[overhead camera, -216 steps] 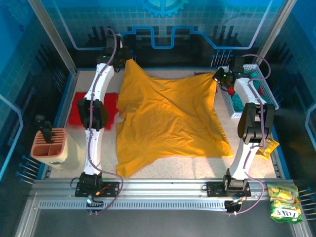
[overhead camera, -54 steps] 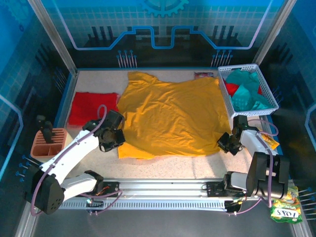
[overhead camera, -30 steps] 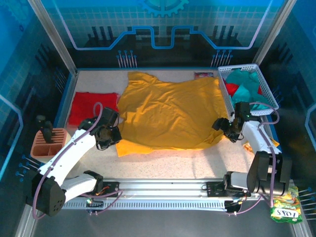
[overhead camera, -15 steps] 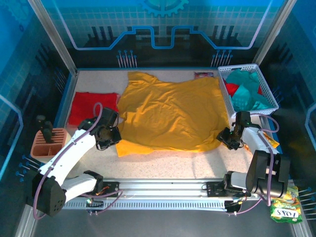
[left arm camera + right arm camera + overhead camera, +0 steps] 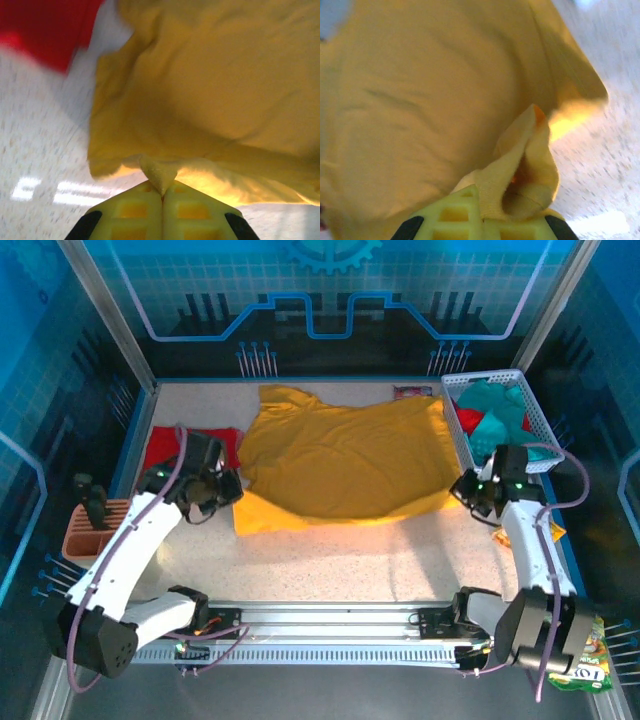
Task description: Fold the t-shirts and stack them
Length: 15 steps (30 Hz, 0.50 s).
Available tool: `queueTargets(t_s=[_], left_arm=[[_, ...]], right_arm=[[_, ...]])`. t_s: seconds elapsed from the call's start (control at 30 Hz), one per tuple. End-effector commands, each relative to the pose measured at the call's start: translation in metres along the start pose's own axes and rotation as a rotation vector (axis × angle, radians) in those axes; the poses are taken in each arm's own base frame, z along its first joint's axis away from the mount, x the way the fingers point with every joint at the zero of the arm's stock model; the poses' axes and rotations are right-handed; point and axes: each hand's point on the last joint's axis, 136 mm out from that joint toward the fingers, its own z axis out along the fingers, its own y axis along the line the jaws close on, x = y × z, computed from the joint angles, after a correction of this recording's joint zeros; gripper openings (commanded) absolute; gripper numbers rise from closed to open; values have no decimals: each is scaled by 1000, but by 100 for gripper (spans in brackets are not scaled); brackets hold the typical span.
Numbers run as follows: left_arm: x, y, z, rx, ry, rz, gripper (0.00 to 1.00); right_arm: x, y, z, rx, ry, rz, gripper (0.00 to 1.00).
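Mustard t-shirt (image 5: 345, 455), spread beyond both hands: I hold a near hem corner clenched in my left hand (image 5: 224, 490) and right hand (image 5: 465, 487), open tabletop (image 5: 350, 560) on their near side, red t-shirt (image 5: 160, 452) outside the left; wrist views show the pinched folds.

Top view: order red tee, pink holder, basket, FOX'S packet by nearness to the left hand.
1. Red tee, beside the left hand.
2. Pink holder, near left.
3. Basket, far right.
4. FOX'S packet, near-right corner.
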Motion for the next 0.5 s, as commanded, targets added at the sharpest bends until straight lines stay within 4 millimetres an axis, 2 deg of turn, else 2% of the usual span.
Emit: queueTargets(t_s=[0.0,0.13,0.27,0.37,0.47], left_arm=[[-42,-32,-43,87,-126,88,0],[-87,-75,-103,198,-270,162,0],[-120,-109,-181,302,-460,250,0],[-131,-129,-243,409,-619,307,0],[-125,-145,-295,532,-752,403,0]], right_arm=[[-37,55,-47,-159,-136,-63,0],[-72,104,-104,-270,-278,-153,0],[-93,141,-167,-349,-450,-259,0],[-100,160,-211,-401,-571,-305,0],[-98,176,-252,-474,-686,-353,0]])
